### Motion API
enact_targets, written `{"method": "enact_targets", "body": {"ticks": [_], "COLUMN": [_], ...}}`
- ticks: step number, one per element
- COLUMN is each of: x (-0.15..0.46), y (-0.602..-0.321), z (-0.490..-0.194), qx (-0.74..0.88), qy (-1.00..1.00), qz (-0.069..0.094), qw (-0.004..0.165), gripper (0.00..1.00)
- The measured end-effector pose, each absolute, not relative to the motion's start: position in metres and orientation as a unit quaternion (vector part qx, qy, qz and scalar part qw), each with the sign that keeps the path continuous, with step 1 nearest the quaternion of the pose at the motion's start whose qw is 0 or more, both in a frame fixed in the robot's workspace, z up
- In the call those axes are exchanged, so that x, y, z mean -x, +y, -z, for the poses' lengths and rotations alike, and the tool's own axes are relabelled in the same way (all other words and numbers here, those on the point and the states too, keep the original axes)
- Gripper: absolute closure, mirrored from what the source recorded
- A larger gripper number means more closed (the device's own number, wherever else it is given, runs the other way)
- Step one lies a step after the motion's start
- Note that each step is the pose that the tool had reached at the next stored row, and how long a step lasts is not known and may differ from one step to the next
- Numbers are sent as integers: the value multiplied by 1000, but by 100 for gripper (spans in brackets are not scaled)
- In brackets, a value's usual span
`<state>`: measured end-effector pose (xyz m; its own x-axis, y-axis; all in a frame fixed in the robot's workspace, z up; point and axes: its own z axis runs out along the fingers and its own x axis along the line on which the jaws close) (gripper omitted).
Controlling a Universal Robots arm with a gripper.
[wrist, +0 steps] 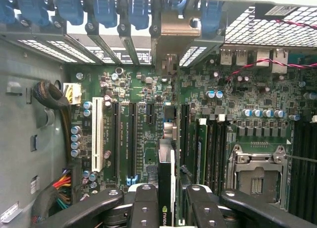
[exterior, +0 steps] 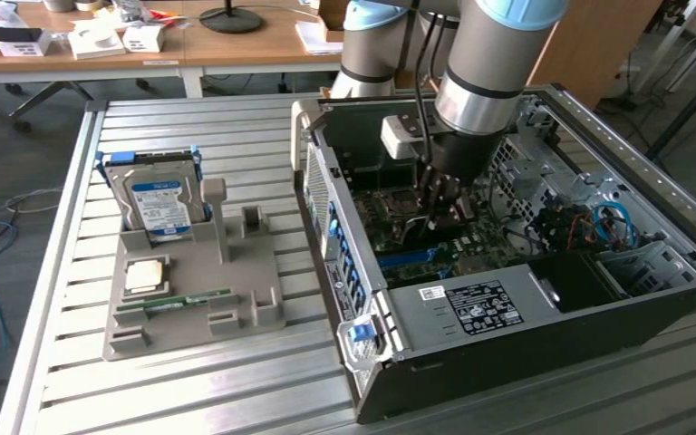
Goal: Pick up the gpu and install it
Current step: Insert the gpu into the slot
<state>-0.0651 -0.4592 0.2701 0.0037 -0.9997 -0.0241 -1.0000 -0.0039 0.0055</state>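
Inside the open computer case [exterior: 542,362], the gripper [wrist: 171,198] pinches the gpu [wrist: 166,161] edge-on above the motherboard [wrist: 148,87].

gpu [wrist: 166,181] edge: green Nvidia logo mark, lettering too small to read.
power supply label [exterior: 478,306]: printed, illegible.
hard drive label [exterior: 160,205]: blue-white, illegible.

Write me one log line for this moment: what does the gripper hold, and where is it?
gripper: shut on gpu | gpu: edge-on, over the motherboard | place: inside the open computer case
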Motion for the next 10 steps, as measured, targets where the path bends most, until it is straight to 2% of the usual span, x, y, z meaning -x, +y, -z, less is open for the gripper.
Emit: {"method": "enact_targets", "body": {"ticks": [10], "x": [68], "y": [-459], "z": [-270], "qx": [708], "qy": [706], "qz": [-11], "qw": [7], "gripper": [74]}}
